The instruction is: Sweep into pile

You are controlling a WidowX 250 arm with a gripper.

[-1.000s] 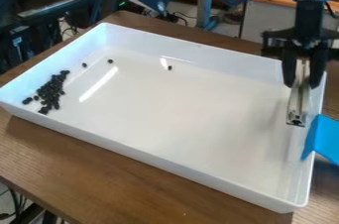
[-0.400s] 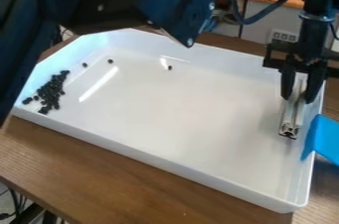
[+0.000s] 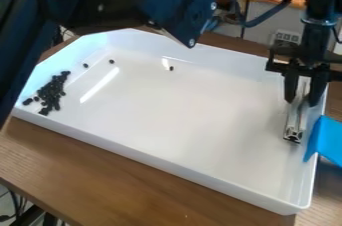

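The gripper (image 3: 304,101) hangs over the right end of the white tray (image 3: 180,115), shut on a silver metal bar (image 3: 294,121) that sits between its two fingers and points toward the camera. Small dark pieces form an elongated pile (image 3: 51,92) at the tray's left end. Three loose dark pieces lie apart from it: one (image 3: 85,65) and another (image 3: 111,61) near the upper left, and a third (image 3: 171,68) near the back wall.
A blue object (image 3: 327,141) stands against the tray's right wall, near the bar. The arm's blue and black links (image 3: 153,0) pass over the tray's back left corner. Brown wooden table (image 3: 100,170) surrounds the tray.
The arm's links have come down over the tray's back left side. The gripper and bar have lowered slightly toward the tray floor. The dark pieces have not moved.
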